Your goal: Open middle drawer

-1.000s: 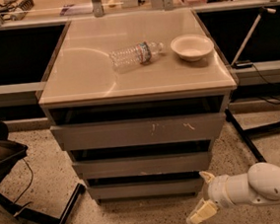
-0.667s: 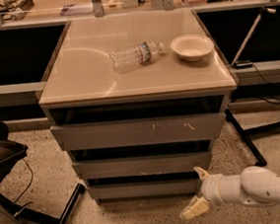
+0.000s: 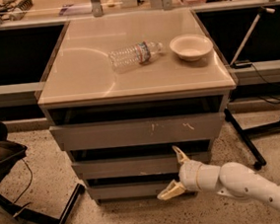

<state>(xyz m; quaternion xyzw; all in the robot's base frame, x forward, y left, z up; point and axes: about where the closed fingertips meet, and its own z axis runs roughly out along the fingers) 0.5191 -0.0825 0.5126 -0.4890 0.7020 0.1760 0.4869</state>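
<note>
- The cabinet (image 3: 77, 78) is standing centre, carrying a bottle (image 3: 134, 54) and a bowl (image 3: 191, 46).
- The middle drawer (image 3: 125, 166) is sitting second down, apparently not yet pulled out.
- The gripper (image 3: 175, 174) is hovering at its right end, fingers spread apart, clasping nothing; the whole pull is waiting.

Arm (image 3: 251, 185): smooth white rounded casing, seam ring at wrist. Gripper (image 3: 174, 174): two cream tapered fingers, spread, at lower-right front of cabinet (image 3: 77, 75).
</note>
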